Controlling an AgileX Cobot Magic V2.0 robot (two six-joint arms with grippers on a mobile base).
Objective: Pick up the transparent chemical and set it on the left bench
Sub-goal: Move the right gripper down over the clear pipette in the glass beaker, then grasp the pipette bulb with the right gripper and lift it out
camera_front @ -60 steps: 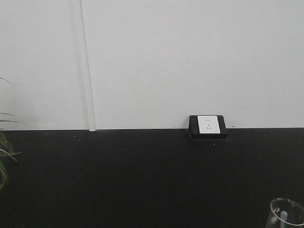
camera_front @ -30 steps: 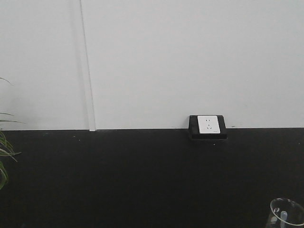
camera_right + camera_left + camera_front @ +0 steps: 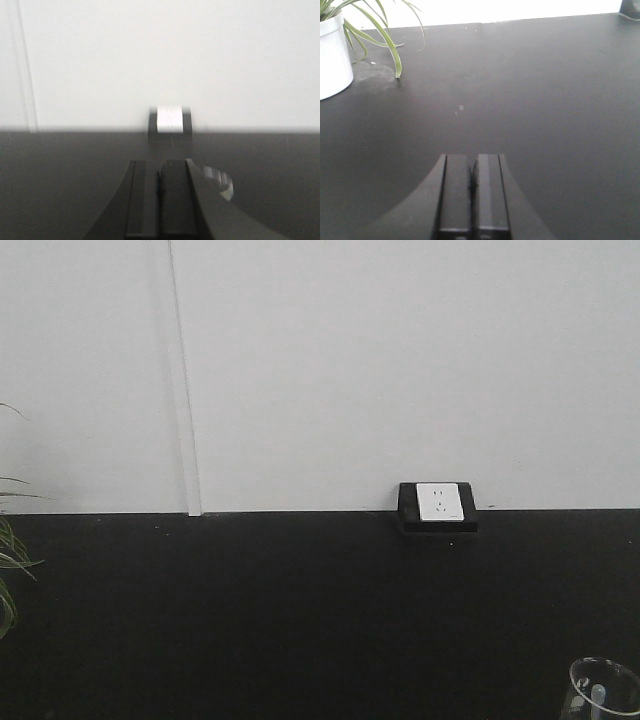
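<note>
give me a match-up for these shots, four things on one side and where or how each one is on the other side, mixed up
Things:
1. glass beaker
2. wall socket
3. white plant pot
4. left claw

Places or states:
A. shut, holding nothing
B. far left on the black worktop, in the left wrist view
C. bottom right corner of the front view
D. at the foot of the white wall, at the worktop's back edge

Pairs: 1-C, 2-D, 3-B, 4-A
</note>
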